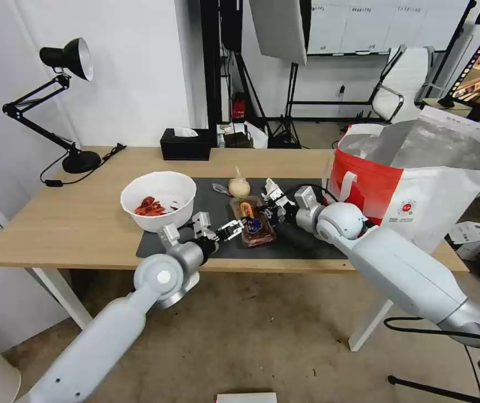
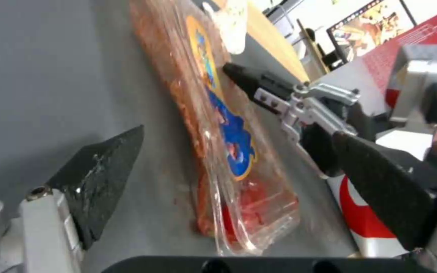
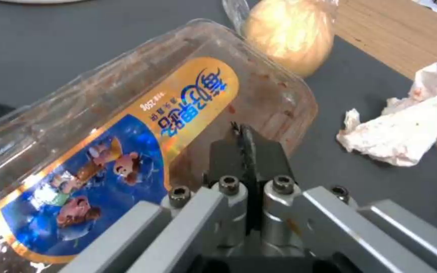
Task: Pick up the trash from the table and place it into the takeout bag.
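My left tool (image 2: 239,167) spread astride clear plastic tray with food scraps (image 2: 213,113) mid-worktop; right tool (image 3: 246,146) pressed together above tray lid. I fear thin rim slipping once gripped, scraps spilling.

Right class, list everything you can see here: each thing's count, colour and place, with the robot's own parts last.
Tray: one, clear, orange-blue label, mat centre.
Bowl: one, white, red shells, mat's left end.
Lump: one, beige, behind tray.
Napkin: one, white, crumpled, on mat.
Takeout bag: one, white-red, table's right end.
Tissue box: one, black, far edge.
Lamp: one, black, far left.
Table: one, light wood.
Left gripper: open, at tray.
Right gripper: shut, above tray.
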You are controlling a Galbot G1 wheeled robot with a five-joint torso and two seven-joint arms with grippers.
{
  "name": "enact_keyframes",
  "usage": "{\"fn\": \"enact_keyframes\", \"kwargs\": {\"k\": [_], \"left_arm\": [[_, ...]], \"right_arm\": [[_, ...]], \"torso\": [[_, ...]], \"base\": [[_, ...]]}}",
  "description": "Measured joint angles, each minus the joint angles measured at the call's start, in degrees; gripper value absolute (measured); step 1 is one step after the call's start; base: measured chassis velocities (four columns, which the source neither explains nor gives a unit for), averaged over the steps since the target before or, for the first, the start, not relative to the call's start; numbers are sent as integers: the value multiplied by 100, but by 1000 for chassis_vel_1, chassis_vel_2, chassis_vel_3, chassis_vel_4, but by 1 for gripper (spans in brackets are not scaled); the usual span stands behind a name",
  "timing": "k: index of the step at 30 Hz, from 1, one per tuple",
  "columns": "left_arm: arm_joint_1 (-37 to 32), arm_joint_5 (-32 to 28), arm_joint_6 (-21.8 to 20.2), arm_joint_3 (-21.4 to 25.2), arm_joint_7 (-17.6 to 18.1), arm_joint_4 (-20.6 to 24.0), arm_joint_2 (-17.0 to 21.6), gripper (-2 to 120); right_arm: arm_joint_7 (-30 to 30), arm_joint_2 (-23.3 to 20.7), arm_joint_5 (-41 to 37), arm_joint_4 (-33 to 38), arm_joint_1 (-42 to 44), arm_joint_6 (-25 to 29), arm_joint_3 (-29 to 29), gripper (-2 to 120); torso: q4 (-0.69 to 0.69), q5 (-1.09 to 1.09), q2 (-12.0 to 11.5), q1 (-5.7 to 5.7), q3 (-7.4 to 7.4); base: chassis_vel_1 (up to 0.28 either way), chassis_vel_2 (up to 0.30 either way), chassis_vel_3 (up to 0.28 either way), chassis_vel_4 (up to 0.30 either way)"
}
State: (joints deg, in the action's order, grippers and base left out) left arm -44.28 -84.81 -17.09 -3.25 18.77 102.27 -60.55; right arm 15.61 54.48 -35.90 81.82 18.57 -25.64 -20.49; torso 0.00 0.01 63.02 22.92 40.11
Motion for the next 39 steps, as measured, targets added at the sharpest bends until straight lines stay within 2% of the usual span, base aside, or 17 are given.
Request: {"fn": "enact_keyframes", "kwargs": {"k": [9, 10, 11, 13, 14, 17, 18, 21, 22, 28, 31, 32, 33, 36, 37, 38, 39], "left_arm": [[205, -191, -135, -97, 79, -252, -126, 99], [225, -204, -139, -121, 84, -277, -143, 93], [225, -204, -139, -121, 84, -277, -143, 93], [239, -209, -138, -147, 89, -326, -191, 82], [239, -209, -138, -147, 89, -326, -191, 82], [253, -208, -112, -168, 100, -391, -235, 69], [253, -208, -112, -168, 100, -391, -235, 69], [271, -203, -89, -177, 109, -407, -237, 54], [271, -203, -89, -177, 109, -407, -237, 54], [262, -182, -68, -178, 119, -415, -230, 28], [257, -178, -63, -179, 119, -415, -230, 25], [243, -170, -2, -183, 119, -417, -231, 14], [243, -170, -2, -183, 119, -417, -231, 14], [239, -160, 40, -189, 119, -421, -231, 0], [239, -160, 40, -189, 119, -421, -231, 0], [237, -156, 51, -189, 119, -421, -230, 0], [234, -148, 58, -181, 119, -413, -230, 0]], "right_arm": [[-7, 19, 0, 14, 22, 0, 0, 0], [-10, 29, 0, 14, 23, 0, 0, 0], [-10, 29, 0, 14, 23, 0, 0, 0], [-13, 41, -1, 14, 23, 0, 1, 0], [-13, 41, -1, 14, 23, 0, 1, 0], [-18, 46, -1, 23, 29, 0, 7, 0], [-18, 46, -1, 23, 29, 0, 7, 0], [-21, 37, -3, 49, 63, 0, 23, 0], [-21, 37, -3, 49, 63, 0, 23, 0], [-22, 29, -6, 58, 82, 0, 26, 0], [-23, 29, -8, 60, 85, 0, 25, 0], [-28, 29, -26, 76, 101, 1, 34, 0], [-28, 29, -26, 76, 101, 1, 34, 0], [-125, 27, -211, 112, 139, 43, 72, 0], [-125, 27, -211, 112, 139, 43, 72, 0], [-257, 29, -462, 156, 182, 183, 118, 0], [-632, 60, -893, 216, 244, 591, 164, 0]], "torso": [[0, 0, 0, 0, 0], [0, 0, 0, 0, 0], [0, 0, 0, 0, 0], [0, 0, 0, 0, 0], [0, 0, 0, 0, 0], [0, -1, 0, 0, 0], [0, -1, 0, 0, 0], [0, -1, 0, 0, 0], [0, -1, 0, 0, 0], [0, -1, 0, 0, 0], [0, -1, 0, 0, 0], [0, -1, 0, 0, 0], [0, -1, 0, 0, 0], [0, -1, 0, 0, 0], [0, -1, 0, 0, 0], [0, -1, 0, 0, 0], [-1, -2, 0, 0, 0]], "base": [[0, 0, 0, 0], [0, 0, 0, 0], [0, 0, 0, 0], [0, 0, 0, 0], [0, 0, 0, 0], [0, 0, 0, 0], [0, 0, 0, 0], [0, 0, 0, 0], [0, 0, 0, 0], [0, 0, 0, 0], [0, 0, 0, 0], [0, 0, 0, 0], [0, 0, 0, 0], [0, 0, 0, 0], [0, 0, 0, 0], [0, 0, 0, 0], [0, 0, 0, 0]]}}
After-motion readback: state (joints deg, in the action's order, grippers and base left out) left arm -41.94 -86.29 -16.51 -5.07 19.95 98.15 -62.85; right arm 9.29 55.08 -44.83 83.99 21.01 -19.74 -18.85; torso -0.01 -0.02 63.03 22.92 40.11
